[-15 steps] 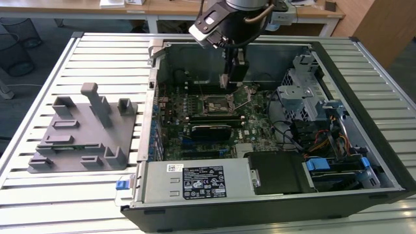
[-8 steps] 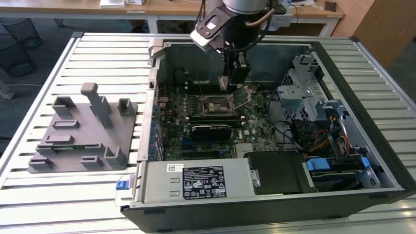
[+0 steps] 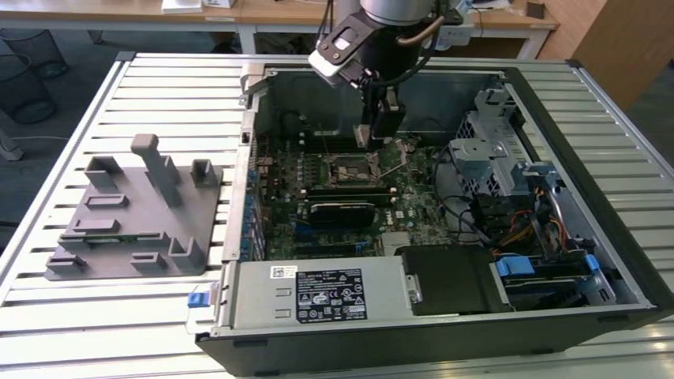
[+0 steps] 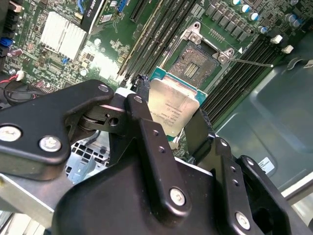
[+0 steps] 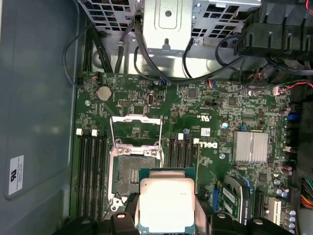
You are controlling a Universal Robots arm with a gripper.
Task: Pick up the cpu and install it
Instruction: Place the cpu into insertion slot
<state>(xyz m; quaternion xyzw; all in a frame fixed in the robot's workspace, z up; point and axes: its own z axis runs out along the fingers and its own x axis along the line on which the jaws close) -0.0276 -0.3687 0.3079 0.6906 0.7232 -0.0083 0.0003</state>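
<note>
Over the motherboard [image 3: 348, 201] inside the open computer case [image 3: 589, 158], the tool [image 3: 376, 136] hangs point-down, pinching the cpu [image 5: 166, 203] by two opposite edges. In the second wrist view its black fingers [image 4: 142, 105] press on the chip's sides, with the silvery top showing between them.

The socket [image 5: 133, 171] is empty, and its metal frame [image 5: 136, 131] is swung open on the side away from the chip. The cpu is not seated. In both wrist views it overlaps just one edge of the socket, but I judge the socket lies roughly straight below the chip. In the exterior view the socket sits just below the tool's tip and slightly toward the exterior view's left.

The chip's edges run roughly parallel to the socket's, so little turning seems needed. How high it rides above the board is hard to tell; it looks well clear.
</note>
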